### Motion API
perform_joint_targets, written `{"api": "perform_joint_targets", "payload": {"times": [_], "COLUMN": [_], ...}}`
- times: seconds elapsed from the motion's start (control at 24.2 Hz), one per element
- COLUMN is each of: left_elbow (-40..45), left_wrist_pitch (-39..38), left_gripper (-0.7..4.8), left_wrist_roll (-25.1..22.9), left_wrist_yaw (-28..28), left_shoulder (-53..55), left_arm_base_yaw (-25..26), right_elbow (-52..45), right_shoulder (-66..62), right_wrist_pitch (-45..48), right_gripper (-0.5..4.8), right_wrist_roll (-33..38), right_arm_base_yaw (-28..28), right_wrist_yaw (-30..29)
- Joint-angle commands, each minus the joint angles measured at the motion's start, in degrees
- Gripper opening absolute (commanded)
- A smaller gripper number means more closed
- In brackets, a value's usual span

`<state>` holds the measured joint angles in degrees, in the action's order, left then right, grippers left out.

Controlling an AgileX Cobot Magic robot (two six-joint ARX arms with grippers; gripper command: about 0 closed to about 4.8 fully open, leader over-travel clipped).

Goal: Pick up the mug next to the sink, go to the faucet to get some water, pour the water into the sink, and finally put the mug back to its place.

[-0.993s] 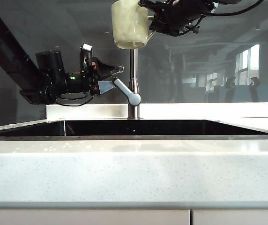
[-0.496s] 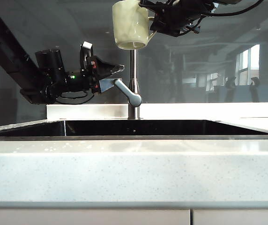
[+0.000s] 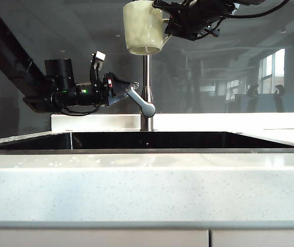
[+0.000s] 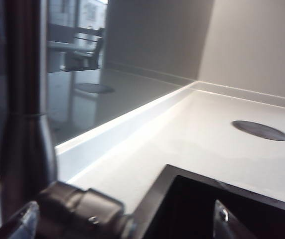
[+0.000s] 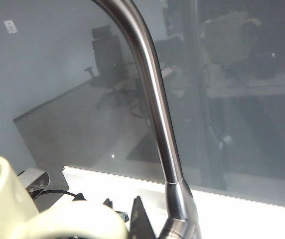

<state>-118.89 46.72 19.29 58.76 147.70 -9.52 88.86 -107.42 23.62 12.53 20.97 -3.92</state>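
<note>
Right gripper (image 3: 163, 23) clamps mug (image 3: 143, 28) handle.

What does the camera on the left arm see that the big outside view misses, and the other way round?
Only the left wrist view shows a dark round disc on the counter beside the sink. Only the exterior view shows the mug held up high by the right pincer, and the open left pincer at the lever. Both show the faucet and the sink.
</note>
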Motion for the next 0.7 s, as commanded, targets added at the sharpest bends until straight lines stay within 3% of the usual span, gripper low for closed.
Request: {"api": "perform_joint_targets", "payload": {"times": [0.04, 0.21, 0.58, 0.7], "left_elbow": [-0.26, -0.26, -0.26, -0.26], "left_wrist_pitch": [-1.25, -1.25, -1.27, -2.01], "left_gripper": [4.79, 4.79, 4.79, 4.79], "left_wrist_roll": [-3.02, -3.06, -4.83, -7.41], "left_wrist_yaw": [-4.59, -8.74, -8.83, -9.09], "left_shoulder": [-0.48, -0.48, -0.48, -0.48], "left_arm_base_yaw": [0.17, 0.28, 0.31, 0.31], "right_elbow": [0.79, 0.79, 0.79, 0.79], "right_shoulder": [0.9, 0.9, 0.9, 0.9], "right_wrist_pitch": [4.11, 4.09, 4.09, 4.11], "right_gripper": [-0.03, -0.03, -0.03, -0.03], "right_wrist_roll": [0.96, 0.94, 0.92, 0.94], "right_arm_base_yaw": [0.2, 0.2, 0.2, 0.2], "right_wrist_yaw": [0.15, 0.17, 0.17, 0.17]}}
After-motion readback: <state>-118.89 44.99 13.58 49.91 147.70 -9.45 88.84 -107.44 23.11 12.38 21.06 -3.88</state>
